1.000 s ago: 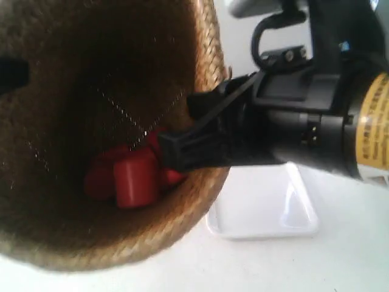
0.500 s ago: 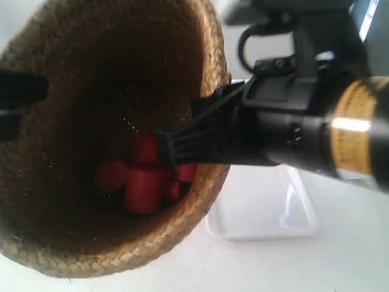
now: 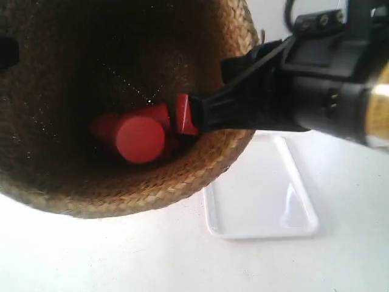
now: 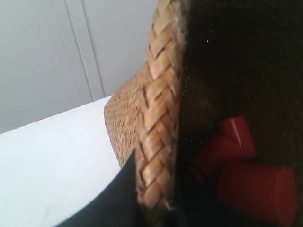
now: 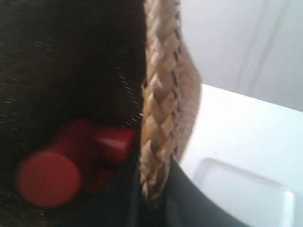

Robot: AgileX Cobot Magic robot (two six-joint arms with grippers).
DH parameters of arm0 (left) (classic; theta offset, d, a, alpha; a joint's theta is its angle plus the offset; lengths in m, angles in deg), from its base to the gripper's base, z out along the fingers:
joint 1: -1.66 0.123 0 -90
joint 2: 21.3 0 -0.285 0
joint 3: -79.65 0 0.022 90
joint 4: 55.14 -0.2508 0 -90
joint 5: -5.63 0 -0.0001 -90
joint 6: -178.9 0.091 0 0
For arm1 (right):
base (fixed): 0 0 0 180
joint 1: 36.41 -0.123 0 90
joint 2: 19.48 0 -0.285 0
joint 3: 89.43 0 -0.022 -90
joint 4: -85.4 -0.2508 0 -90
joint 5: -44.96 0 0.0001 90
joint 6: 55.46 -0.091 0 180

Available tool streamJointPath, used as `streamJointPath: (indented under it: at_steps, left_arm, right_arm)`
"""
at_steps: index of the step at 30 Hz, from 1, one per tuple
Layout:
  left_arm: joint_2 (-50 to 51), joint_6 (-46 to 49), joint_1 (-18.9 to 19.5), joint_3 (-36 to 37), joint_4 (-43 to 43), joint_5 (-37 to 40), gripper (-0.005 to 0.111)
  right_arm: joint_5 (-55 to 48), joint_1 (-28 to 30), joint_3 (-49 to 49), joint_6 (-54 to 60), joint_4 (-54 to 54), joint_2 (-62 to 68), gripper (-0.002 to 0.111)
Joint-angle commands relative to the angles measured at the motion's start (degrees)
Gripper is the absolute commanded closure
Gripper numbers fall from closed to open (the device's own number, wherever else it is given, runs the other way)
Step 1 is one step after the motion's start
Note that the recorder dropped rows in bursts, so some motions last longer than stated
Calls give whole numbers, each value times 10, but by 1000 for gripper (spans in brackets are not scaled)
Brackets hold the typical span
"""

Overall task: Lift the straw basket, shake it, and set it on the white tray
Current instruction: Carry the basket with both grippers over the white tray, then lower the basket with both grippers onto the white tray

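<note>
The straw basket point(image 3: 140, 191) hangs in the air, close to the exterior camera, its mouth facing it. Several red cylinders point(image 3: 141, 137) lie loose on its dark floor. The arm at the exterior view's right grips the basket's right rim with my right gripper point(image 3: 200, 115). In the right wrist view the braided rim point(image 5: 158, 142) sits between the black jaws of my right gripper point(image 5: 156, 189). In the left wrist view my left gripper point(image 4: 154, 198) is shut on the opposite rim point(image 4: 158, 118). The white tray point(image 3: 261, 201) lies on the table below and right of the basket.
The white table point(image 3: 121, 255) runs under everything. A pale wall point(image 4: 57, 52) stands behind. The right arm's black and gold wrist point(image 3: 340, 91) fills the upper right of the exterior view.
The basket has moved up and to the right in the exterior view, with both grippers still on its rim. The red cylinders have rolled about inside. More of the tray shows.
</note>
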Motion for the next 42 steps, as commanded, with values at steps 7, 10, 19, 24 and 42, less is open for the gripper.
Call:
streamJointPath:
  at_steps: [7, 10, 19, 24, 42]
  left_arm:
    - [-19, 61, -28, -6, -33, 19, 107]
    - [19, -17, -8, 10, -78, 72, 107]
    - [22, -57, -6, 8, -85, -16, 107]
    - [39, -78, -6, -3, -80, -8, 107]
    - [337, -23, -6, -304, 68, 212, 107]
  right_arm:
    - [78, -24, 16, 49, -67, -27, 108]
    - [-33, -9, 33, -13, 5, 9, 108]
    - [45, -9, 32, 7, -8, -14, 108]
    - [-21, -9, 23, 23, -1, -28, 108]
    - [-48, 227, -68, 373, -271, 3, 108]
